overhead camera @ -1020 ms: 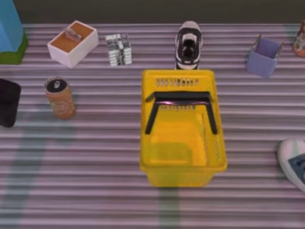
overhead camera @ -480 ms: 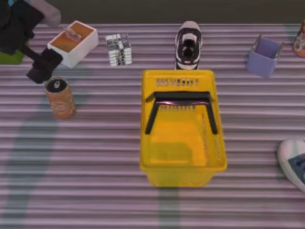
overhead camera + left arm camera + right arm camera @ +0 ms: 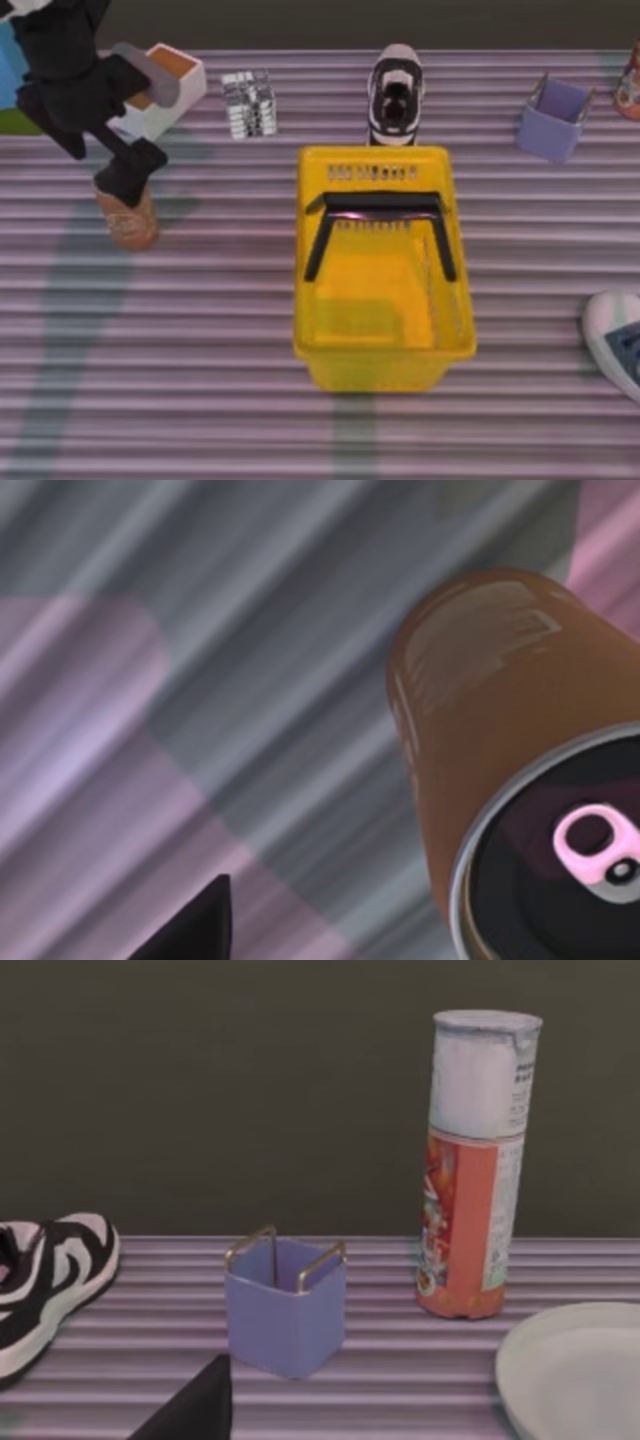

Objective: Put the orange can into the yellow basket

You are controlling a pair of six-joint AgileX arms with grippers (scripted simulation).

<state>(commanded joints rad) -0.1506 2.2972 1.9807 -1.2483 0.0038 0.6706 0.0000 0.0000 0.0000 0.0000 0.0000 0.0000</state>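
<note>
can [image 3: 130,222] stands upright on counter, well left of basket [image 3: 383,360]. left tool [image 3: 127,178] hovers over can; grip state cannot be told. thin, light, smooth shell: grip mid-body, gently.

A: Where does the top view sit?
B: High above the desk [image 3: 300,400], looking straight down, the basket [image 3: 383,345] near centre.
A: And the left wrist view?
B: Very near the can [image 3: 500,710], looking down at its dark top; the top view shows that can [image 3: 131,222] left of the basket.
A: The right wrist one?
B: Low, level across the desk toward the lavender box [image 3: 286,1305] and shoe [image 3: 45,1280], both beyond the basket in the top view.
</note>
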